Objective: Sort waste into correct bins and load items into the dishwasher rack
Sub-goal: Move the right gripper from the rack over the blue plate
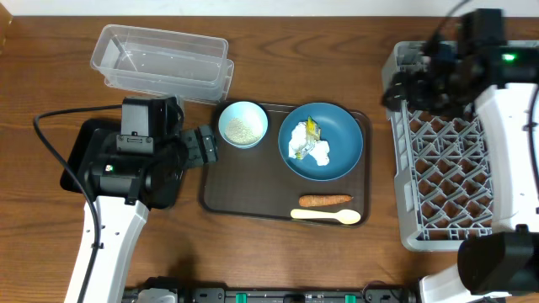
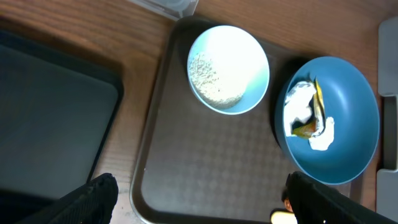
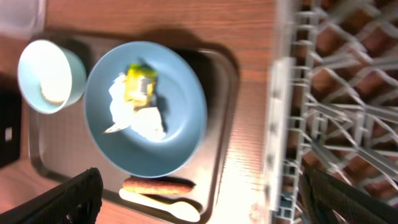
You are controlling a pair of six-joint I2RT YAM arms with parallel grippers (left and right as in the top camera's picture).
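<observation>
Wooden table [image 1: 278, 261]: the dishwasher rack [image 1: 438, 168] stands at right. The brown tray [image 1: 244, 185] at centre carries the blue plate [image 1: 341, 164] with crumpled paper [image 1: 305, 150] and wrapper [image 1: 312, 128], the bowl [image 1: 224, 126] of rice [image 1: 244, 129], the spoon [image 1: 327, 216] and the carrot [image 1: 324, 200]. Left gripper [image 1: 205, 146] and right gripper [image 3: 200, 183] jaws are spread, empty.

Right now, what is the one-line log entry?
left gripper open at tray edge | right gripper open by rack | paper, wrapper on plate | rice in bowl | carrot, spoon on tray

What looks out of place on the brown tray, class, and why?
The carrot piece lies loose on the brown tray, beside the cream spoon, not in any dish. Crumpled paper and a yellow-green wrapper sit on the blue plate. Nothing looks spilled.
</observation>
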